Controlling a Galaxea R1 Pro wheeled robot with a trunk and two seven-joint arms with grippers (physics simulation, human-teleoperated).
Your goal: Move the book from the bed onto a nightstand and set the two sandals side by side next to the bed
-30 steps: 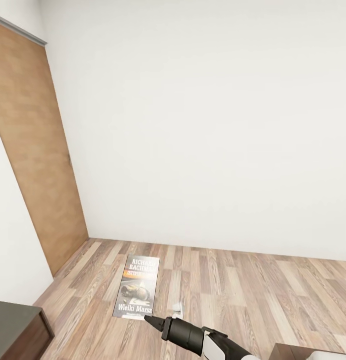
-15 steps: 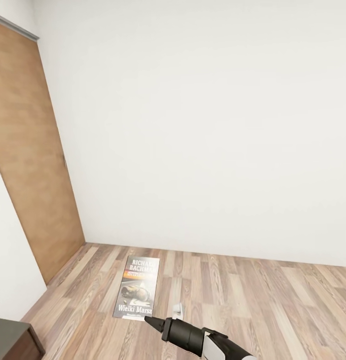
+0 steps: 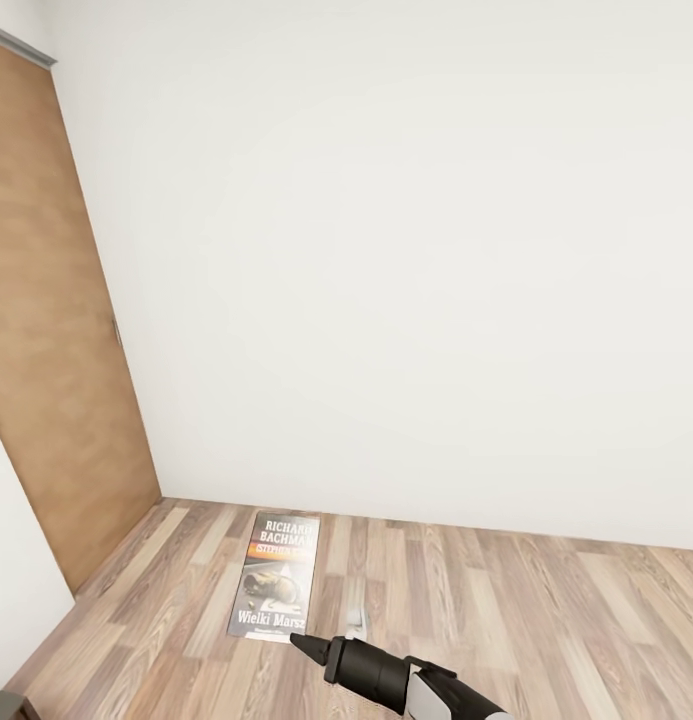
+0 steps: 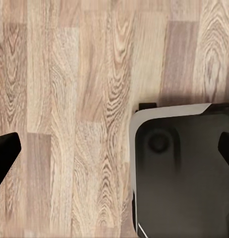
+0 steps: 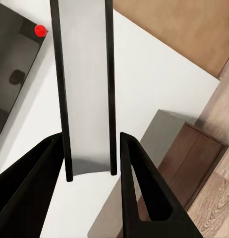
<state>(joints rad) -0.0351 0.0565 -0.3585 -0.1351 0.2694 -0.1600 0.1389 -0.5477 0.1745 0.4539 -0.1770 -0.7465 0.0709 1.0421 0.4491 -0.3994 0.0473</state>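
Even, soft light is washing the white wall (image 3: 406, 250) nearly featureless; the floor (image 3: 506, 610) is carrying only faint shadows, and renders are staying sharp, lines leaning at edges.

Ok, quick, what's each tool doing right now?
Left tool: open, nothing between its fingers.
Right tool: closed on the book.

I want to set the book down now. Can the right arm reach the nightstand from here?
Probably not yet: the right gripper holds the book, but the nightstand sits well apart from it, with open floor beside it.
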